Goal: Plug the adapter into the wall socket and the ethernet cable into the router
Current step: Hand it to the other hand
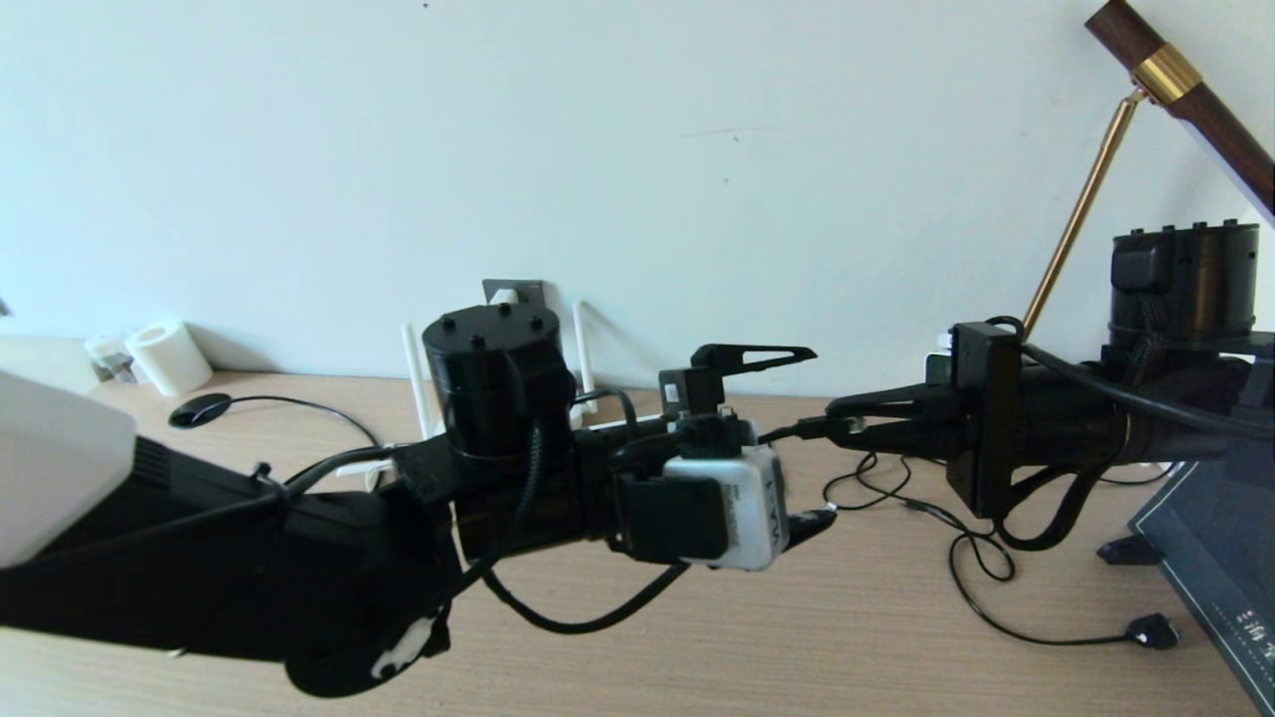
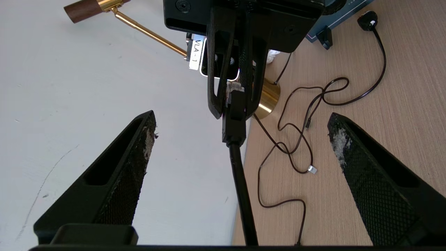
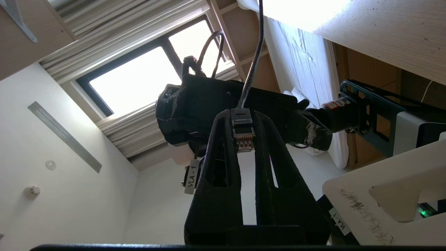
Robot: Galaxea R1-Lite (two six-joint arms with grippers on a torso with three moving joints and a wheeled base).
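We pinch the ethernet cable (image 3: pixel 243 134) plug in the closed right gripper (image 3: pixel 244 139); left gripper (image 2: pixel 240 139) gapes wide, empty. Thin grip: plug may twist, missing the router (image 1: pixel 498 398) port.

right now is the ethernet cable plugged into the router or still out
Out. The right gripper is shut on the ethernet cable plug in mid-air, its clear tip bare, its cable end facing the open left gripper.

One router (image 1: pixel 588 398), one wall socket (image 1: pixel 528 292), one ethernet cable (image 2: pixel 240 181), one paper roll (image 1: pixel 169 357), two thin black cables (image 1: pixel 981 583).
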